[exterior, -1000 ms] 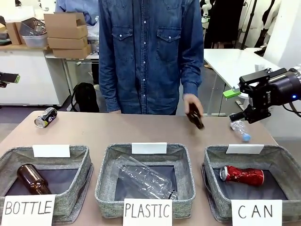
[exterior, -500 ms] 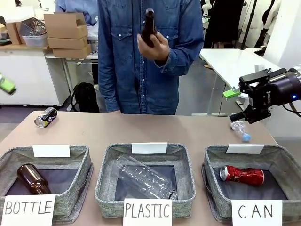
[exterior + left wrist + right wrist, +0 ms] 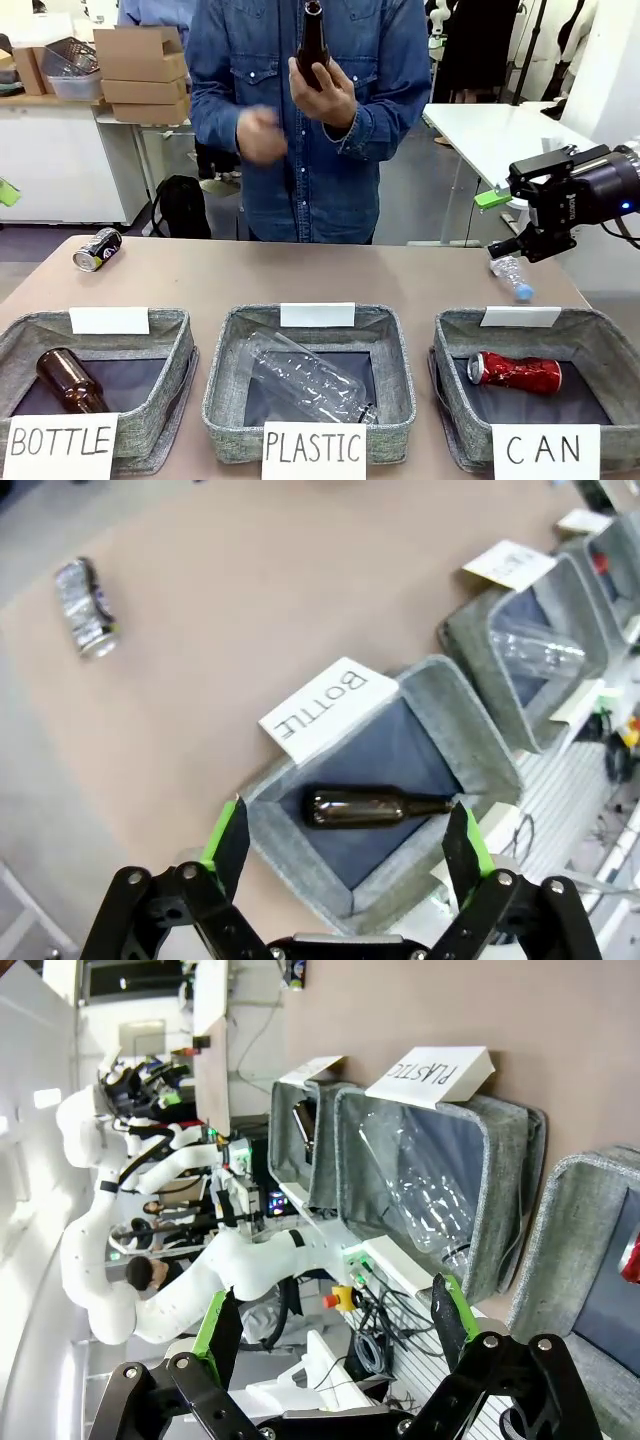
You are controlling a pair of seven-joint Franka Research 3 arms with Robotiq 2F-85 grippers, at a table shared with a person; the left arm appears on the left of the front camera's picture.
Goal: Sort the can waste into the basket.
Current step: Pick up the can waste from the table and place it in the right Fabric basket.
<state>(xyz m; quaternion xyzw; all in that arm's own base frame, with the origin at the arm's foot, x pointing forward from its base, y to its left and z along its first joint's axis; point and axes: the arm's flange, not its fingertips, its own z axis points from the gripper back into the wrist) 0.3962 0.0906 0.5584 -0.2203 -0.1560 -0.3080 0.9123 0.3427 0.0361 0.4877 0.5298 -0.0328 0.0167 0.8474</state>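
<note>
Grey can point(image 3: 85, 608) far from left gripper point(image 3: 345, 820)

Three baskets point(image 3: 447, 345), two cans point(image 3: 515, 372), two brown bottles point(image 3: 68, 382), seemingly two plastic bottles point(image 3: 305, 380).

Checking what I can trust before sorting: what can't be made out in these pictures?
Grey can, front view: print too small to read.
Red can, right wrist view: cut off by the picture's right edge.
Person's free hand, front view: smeared by motion blur.
</note>
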